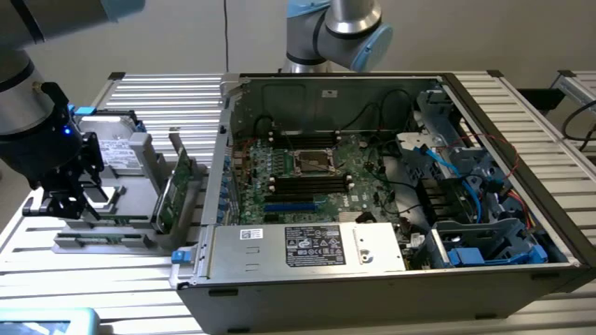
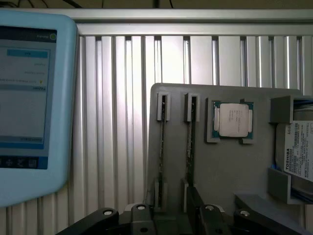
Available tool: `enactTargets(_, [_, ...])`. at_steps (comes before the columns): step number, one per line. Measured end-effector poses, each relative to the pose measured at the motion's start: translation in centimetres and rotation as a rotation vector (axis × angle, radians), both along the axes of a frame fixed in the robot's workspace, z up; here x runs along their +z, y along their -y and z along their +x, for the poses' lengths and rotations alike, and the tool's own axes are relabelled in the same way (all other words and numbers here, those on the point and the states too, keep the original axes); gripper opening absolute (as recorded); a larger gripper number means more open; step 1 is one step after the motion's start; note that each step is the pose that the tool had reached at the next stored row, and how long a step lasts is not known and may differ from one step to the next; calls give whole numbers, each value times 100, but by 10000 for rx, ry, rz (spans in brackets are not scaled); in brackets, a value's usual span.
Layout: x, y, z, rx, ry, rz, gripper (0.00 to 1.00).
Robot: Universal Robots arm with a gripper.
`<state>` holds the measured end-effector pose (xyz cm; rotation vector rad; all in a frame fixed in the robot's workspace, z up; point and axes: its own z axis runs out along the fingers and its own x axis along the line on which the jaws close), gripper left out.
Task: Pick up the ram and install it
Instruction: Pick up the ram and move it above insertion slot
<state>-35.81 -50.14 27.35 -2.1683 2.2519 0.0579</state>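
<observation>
Ram [image 2: 190,147] first: whereabouts?

Standing on its long edge in a slot of the grey holder [image 2: 220,181], just ahead of the tool [image 2: 174,220]. Seen edge-on, so hardly more than a thin dark-green line. Right beside it, in a twin slot, a second stick [image 2: 163,147]; no telling which of the pair to count as the one wanted.

And the tool?

Spread about halfway, clasping nothing. Poised low at the near end of both sticks, apparently touching neither.

Any guess at handling?

Probably light and stiff, but thin and easily damaged. Best pinched across its thickness at mid-length along the exposed upper edge, squarely, keeping well off the contact edge down in the slot. Likely to tilt or slip if taken near one end.

Further out?

On the same holder, past the sticks, a processor [image 2: 234,120]; alongside that, a hard drive [image 2: 299,147] with a white label. Underneath, the ribbed metal counter [image 2: 122,122], and near the holder a pale-blue-framed screen [image 2: 29,98]. Then, toward the exterior view's right, an upright green expansion card [image 1: 177,188], and past it the open computer case [image 1: 373,293] with its motherboard [image 1: 359,150] bare.
</observation>
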Motion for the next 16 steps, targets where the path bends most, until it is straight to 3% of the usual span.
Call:
enactTargets(8, [-117, -2, 0, -73, -2, -137, 39])
enactTargets(16, [-263, -1, -1, -75, -2, -137, 39])
